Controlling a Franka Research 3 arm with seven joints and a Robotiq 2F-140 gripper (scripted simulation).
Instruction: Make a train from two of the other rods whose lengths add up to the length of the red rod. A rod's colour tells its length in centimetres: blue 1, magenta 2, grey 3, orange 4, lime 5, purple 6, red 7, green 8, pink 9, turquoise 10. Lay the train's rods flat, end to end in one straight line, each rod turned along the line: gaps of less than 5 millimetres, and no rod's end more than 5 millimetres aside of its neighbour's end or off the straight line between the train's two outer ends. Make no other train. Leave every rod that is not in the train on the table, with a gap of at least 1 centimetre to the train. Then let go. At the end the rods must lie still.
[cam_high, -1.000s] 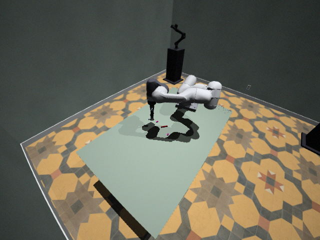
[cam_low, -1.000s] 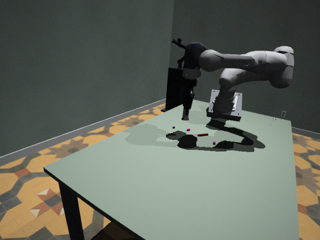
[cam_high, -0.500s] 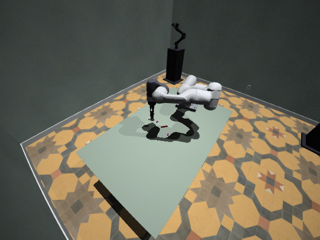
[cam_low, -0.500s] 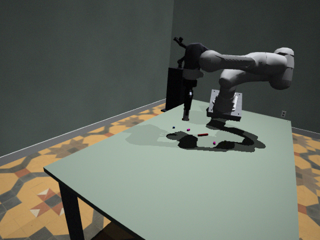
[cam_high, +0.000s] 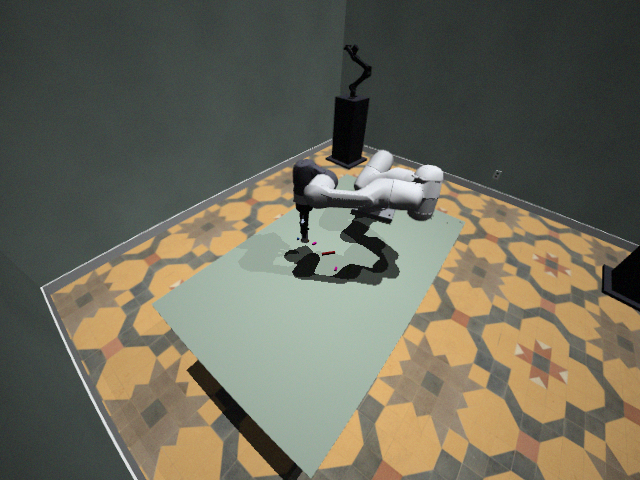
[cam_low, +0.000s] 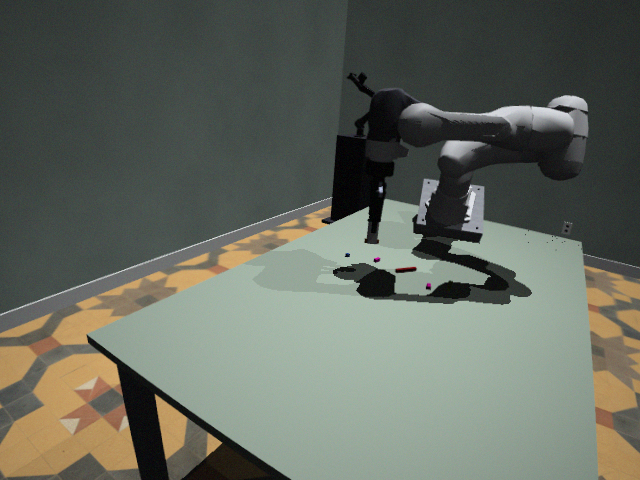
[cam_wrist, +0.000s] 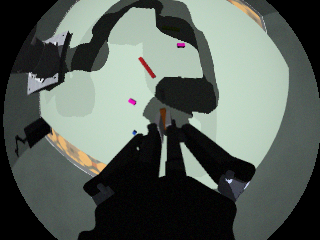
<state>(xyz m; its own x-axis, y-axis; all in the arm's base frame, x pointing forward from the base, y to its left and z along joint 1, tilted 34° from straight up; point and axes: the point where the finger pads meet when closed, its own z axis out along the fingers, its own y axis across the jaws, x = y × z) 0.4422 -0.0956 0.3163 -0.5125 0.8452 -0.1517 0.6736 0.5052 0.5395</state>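
My gripper points straight down, its tips just above the table near the back left. It is shut on a thin orange rod, which sticks out from between the fingertips in the wrist view. The red rod lies flat to the right of the gripper. One magenta rod lies between the gripper and the red rod. A second magenta rod lies beyond the red rod. A tiny blue rod lies close to the gripper.
The pale green table carries the arm's base plate at its back edge. The arm's dark shadows fall around the rods. A black pedestal stands on the floor behind the table.
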